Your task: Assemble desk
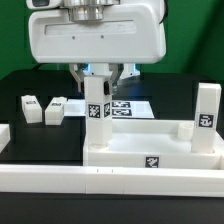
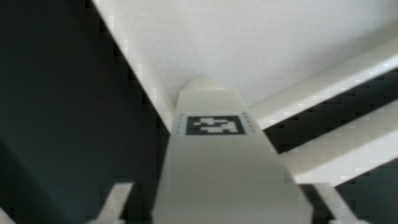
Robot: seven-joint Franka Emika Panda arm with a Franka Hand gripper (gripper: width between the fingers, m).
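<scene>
Gripper: we see the gripper (image 1: pixel 103 88) straight above one leg, with a finger (image 2: pixel 118 205) on each side of it. The jaws stand apart. In the wrist view one finger's dark pad lies against the leg. The other finger lies close against it, and we cannot tell whether it touches.

Leg between the fingers: this leg (image 1: pixel 97 118) stands upright at a corner of the tabletop. Its black-and-white tag (image 2: pixel 217 124) faces the wrist camera.

Tabletop: we find the tabletop (image 1: pixel 140 150) just below the gripper, reaching away to the exterior view's right. A tag (image 1: pixel 152 160) sits on its near rim.

Second leg: another upright leg (image 1: pixel 207 118) stands at the tabletop's near right corner, well to the exterior view's right of the gripper, tag facing us.

Loose legs: two legs (image 1: pixel 32 107) and (image 1: pixel 56 110) lie on the dark table (image 1: pixel 40 85), to the exterior view's left of the gripper and apart from the tabletop.

Marker board: the marker board (image 1: pixel 128 108) lies flat just behind the gripper.

Rail: a long white rail (image 1: pixel 110 182) runs in front of the tabletop.

Writing: we read only square black-and-white patterns, too small to make out any letters.
</scene>
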